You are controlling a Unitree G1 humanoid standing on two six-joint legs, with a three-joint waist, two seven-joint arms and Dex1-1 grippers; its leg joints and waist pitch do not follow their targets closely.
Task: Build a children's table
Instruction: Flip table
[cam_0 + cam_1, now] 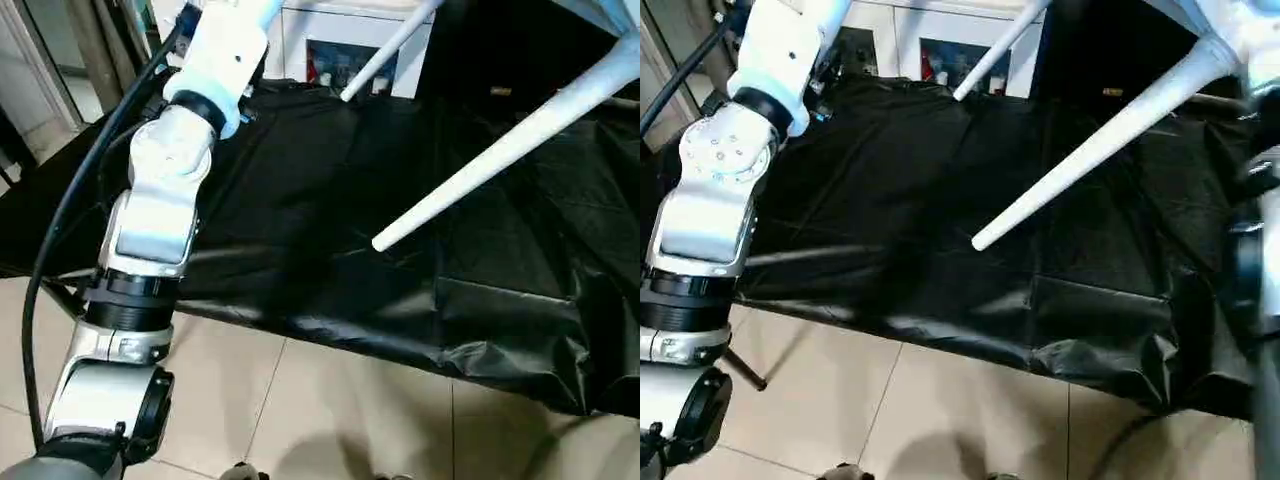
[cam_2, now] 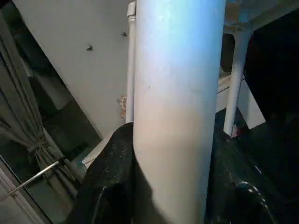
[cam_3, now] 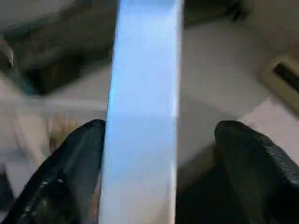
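while the tiled floor (image 1: 300, 400) is lying nearest the camera, the left arm (image 1: 150, 250) is rising from the bottom left corner, its silver forearm and white upper link reaching up toward the top of the head views. beyond the floor, a black sheet (image 1: 940, 200) is covering a low platform, wrinkled along its near edge.

above the sheet, the table is being held off the surface, tilted, with its legs pointing down and toward the camera. one leg (image 1: 500, 150) is slanting from the upper right down to a tip hanging over the middle of the sheet, not touching it. a second leg (image 1: 995, 50) is slanting farther back, thinner in view. the tabletop (image 1: 1240, 20) is showing at the top right corner, where the near leg is joining it.

in the left wrist view, the left gripper (image 2: 173, 186) is pinching a leg (image 2: 177, 93), its black fingers (image 2: 110, 186) pressing on either side; another leg (image 2: 236, 84) is standing behind, under the tabletop's edge. in the right wrist view, the right gripper (image 3: 154, 172) is spread, a white leg (image 3: 140, 116) running between its fingers (image 3: 70, 172), touching the one and leaving a gap to the other.

farthest back, a white cabinet (image 1: 340, 40) is standing behind the platform.
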